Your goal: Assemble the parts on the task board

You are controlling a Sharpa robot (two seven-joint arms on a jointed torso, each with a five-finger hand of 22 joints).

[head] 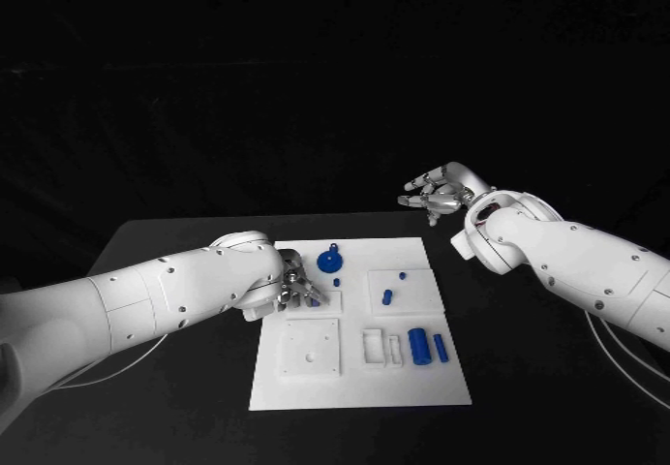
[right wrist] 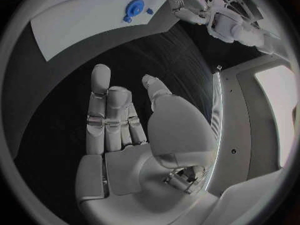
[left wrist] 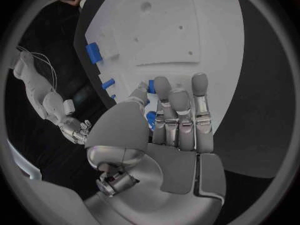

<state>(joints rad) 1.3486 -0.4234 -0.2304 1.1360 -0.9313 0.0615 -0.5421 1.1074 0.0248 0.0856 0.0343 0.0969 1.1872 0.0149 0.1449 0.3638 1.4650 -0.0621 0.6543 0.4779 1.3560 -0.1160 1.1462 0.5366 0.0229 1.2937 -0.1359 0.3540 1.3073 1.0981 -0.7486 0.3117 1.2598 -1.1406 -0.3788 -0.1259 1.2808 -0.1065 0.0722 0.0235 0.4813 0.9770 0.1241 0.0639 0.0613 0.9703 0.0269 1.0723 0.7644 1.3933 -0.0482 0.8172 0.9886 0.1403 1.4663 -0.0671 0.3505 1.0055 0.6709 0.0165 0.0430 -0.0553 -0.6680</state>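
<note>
Your left hand (head: 289, 288) pinches a small blue plastic part (left wrist: 150, 119) over the white flat task board (head: 433, 387) on the black worktop (head: 182, 242); your right hand (head: 441, 191) hovers spread, empty.

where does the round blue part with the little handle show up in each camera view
Head view: the round blue part lies near the far left corner of the task board, just past the left hand.
Right wrist view: the same part lies on the board, close to the left hand.
Left wrist view: I cannot pick it out.
Shared landmark: the white task board.
</note>
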